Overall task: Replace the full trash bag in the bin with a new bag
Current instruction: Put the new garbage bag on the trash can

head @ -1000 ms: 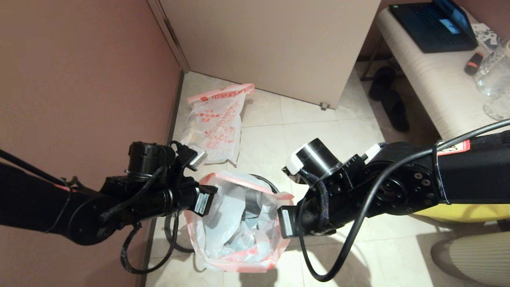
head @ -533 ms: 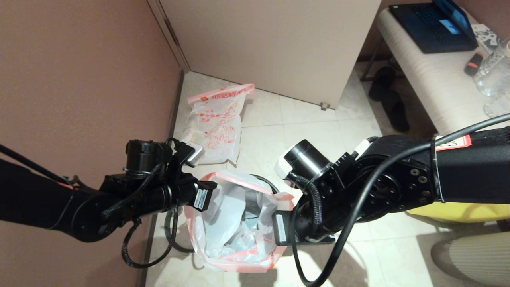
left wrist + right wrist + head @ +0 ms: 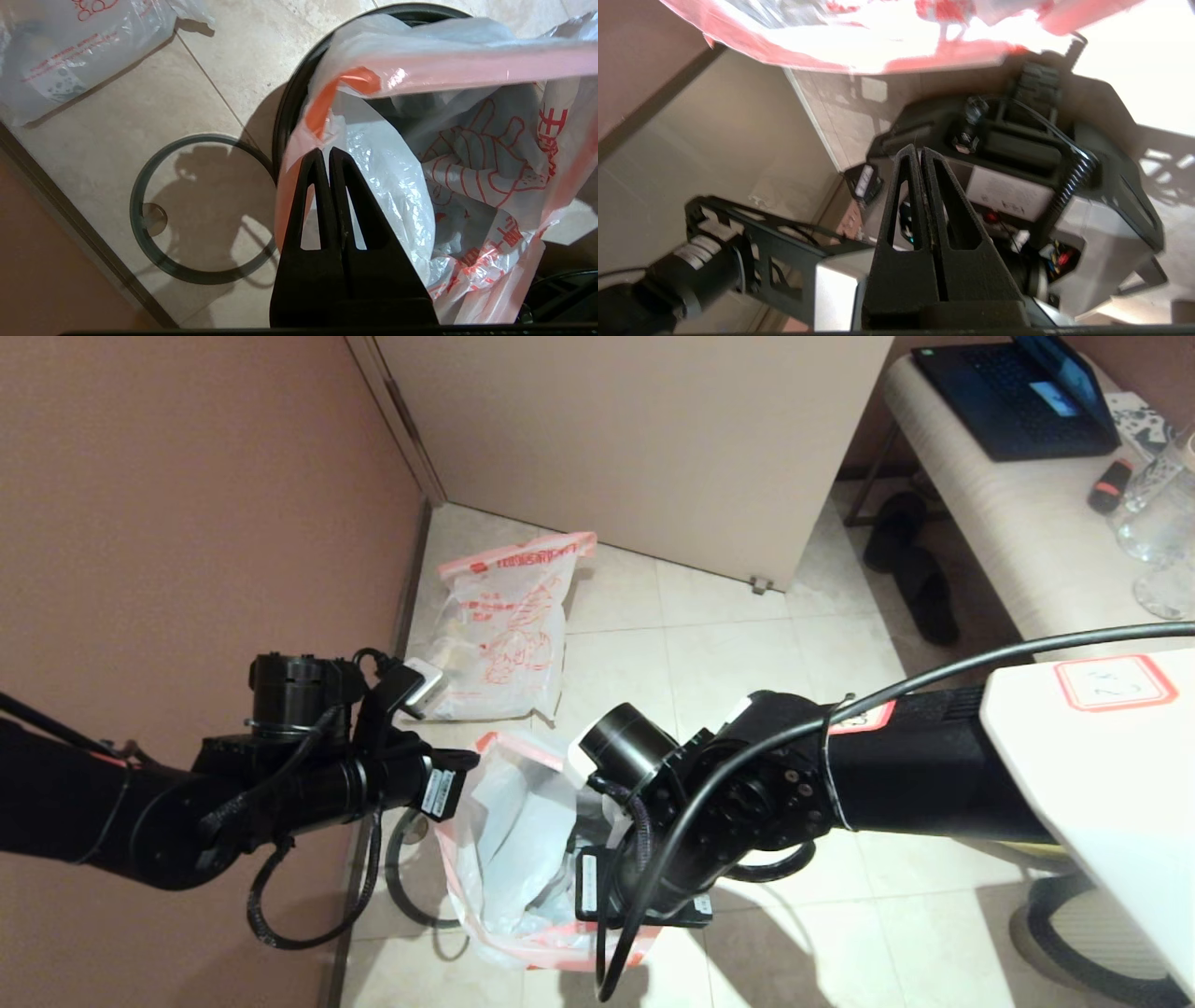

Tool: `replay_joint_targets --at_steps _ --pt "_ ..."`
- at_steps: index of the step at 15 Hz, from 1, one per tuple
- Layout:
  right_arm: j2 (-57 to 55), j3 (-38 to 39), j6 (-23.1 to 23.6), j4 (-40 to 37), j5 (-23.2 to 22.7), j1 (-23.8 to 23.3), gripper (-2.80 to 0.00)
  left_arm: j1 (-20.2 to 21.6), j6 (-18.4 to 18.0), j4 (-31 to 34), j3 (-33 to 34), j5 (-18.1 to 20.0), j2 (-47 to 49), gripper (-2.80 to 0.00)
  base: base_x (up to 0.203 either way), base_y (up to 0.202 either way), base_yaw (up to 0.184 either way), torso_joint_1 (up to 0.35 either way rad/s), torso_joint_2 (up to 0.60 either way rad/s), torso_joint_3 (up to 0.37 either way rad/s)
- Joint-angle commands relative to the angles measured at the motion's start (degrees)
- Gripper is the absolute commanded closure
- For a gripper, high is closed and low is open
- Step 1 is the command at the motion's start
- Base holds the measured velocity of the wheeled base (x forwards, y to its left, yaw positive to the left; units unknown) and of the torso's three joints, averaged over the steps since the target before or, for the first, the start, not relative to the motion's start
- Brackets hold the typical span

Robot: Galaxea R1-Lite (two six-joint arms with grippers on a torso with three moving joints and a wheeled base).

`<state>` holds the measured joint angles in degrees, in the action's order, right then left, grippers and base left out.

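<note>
I see new bag (image 3: 397, 172) crinkly, pink-banded, in bin (image 3: 285, 116) | left gripper (image 3: 325, 156) fingers clenched, empty, above its rim | right gripper (image 3: 917, 154) clenched, empty.

Pink wall (image 3: 187, 495), beige tiled floor (image 3: 728, 653), pale bench (image 3: 1018, 523) at right.

floor (image 3: 728, 644): tiled | on it: full trash bag (image 3: 504, 635), bin (image 3: 285, 116), grey ring (image 3: 196, 210)

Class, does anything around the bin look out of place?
Yes. The grey ring lies flat on the floor beside the bin, not on its rim, and the full trash bag lies on the tiles by the wall. The left gripper is shut and empty above the new bag's mouth.
</note>
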<state>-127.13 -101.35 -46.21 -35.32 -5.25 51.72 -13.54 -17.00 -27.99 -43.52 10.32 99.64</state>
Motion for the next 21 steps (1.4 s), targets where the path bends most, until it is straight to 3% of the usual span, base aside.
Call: replay_joint_targets --at_steps 1,2,4,5,10,12,13,14,21 --pt "-0.85 -0.91 -0.12 0.41 -0.35 0.47 0.0 3.54 0.91 -4.33 0.98 10.64 -0.57 0.0 0.0 0.0 0.0 0.0 0.0 0.0" --pt "0.07 0.95 -0.05 1.59 -0.84 0.47 0.0 4.76 3.97 -7.05 1.42 15.51 -2.05 0.0 0.0 0.0 0.0 0.0 0.0 0.0" --pt "-1.38 2.84 -0.09 4.34 -0.99 0.42 0.0 4.59 11.64 -8.23 0.23 16.36 -5.76 0.0 0.0 0.0 0.0 0.0 0.0 0.0" --pt "-2.82 2.17 -0.22 4.59 -0.74 0.45 0.0 4.44 13.68 -8.44 -0.69 16.32 -6.95 0.0 0.0 0.0 0.0 0.0 0.0 0.0" --pt "-6.32 -0.07 -0.5 3.75 0.67 1.54 0.0 2.81 16.5 -8.31 -0.78 16.23 -12.01 0.0 0.0 0.0 0.0 0.0 0.0 0.0" --pt "-8.49 -0.49 -2.93 3.15 2.8 2.0 0.0 2.35 16.8 -8.37 -1.01 15.18 -13.39 0.0 0.0 0.0 0.0 0.0 0.0 0.0" --pt "-9.99 -0.7 -3.56 3.16 4.06 2.07 -2.43 1.72 16.94 -8.4 -1.1 13.87 -14.07 0.0 0.0 0.0 0.0 0.0 0.0 0.0" --pt "-11.35 -0.8 -3.74 3.32 4.66 2.24 -2.8 1.1 17.3 -8.46 -1.12 12.7 -14.71 0.0 0.0 0.0 0.0 0.0 0.0 0.0" --pt "-20.86 -11.47 -6.63 4.65 11.84 2.23 -2.8 0.18 17.18 -8.49 -1.12 10.87 -15.71 0.0 0.0 0.0 0.0 0.0 0.0 0.0"
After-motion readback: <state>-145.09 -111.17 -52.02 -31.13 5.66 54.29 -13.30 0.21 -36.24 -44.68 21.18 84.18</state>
